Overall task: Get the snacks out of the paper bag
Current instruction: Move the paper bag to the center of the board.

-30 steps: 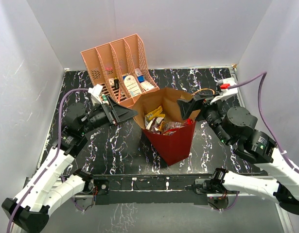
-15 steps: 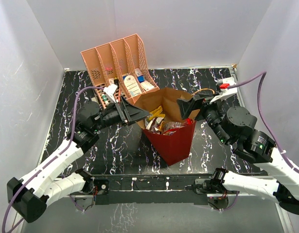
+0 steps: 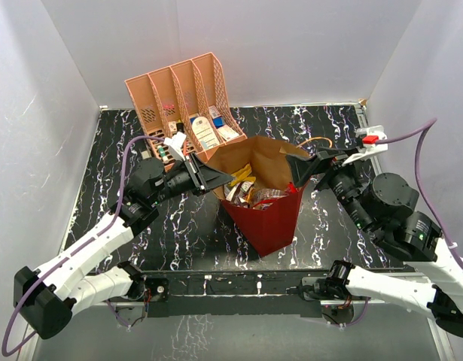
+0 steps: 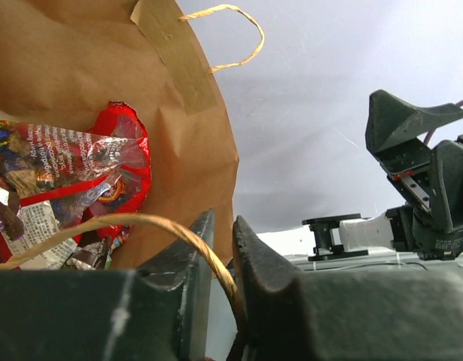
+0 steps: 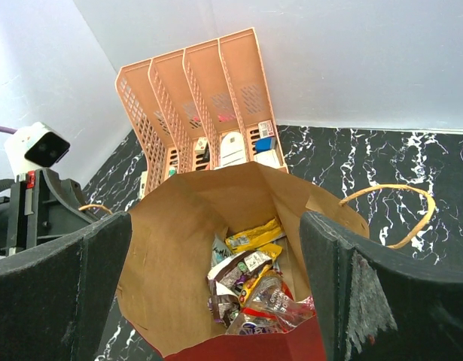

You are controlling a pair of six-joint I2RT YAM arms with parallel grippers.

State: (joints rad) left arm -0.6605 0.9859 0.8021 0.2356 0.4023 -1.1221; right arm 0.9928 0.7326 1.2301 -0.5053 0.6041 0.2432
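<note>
Snacks (image 5: 250,289) are heaped at the bottom of the paper bag (image 3: 270,222), which stands open-mouthed on the table (image 3: 329,120) in the middle of the overhead view. The left gripper (image 4: 222,222) is placed at the bag's left rim, nearly clenched, with a cord handle (image 4: 141,219) running into the slit between its fingers and seemingly pinched there. The right gripper (image 5: 214,218) is spread wide above the right rim, with nothing held. If that handle is tugged sideways, the light bag could be tipped or dragged and packets spilled. A reach by the right gripper could be fouled by the tall paper walls or the second handle (image 5: 389,186), and crinkly packets may be let slip. A pink organizer (image 3: 178,90) is set just behind the bag, at upper left, so room there is limited.
</note>
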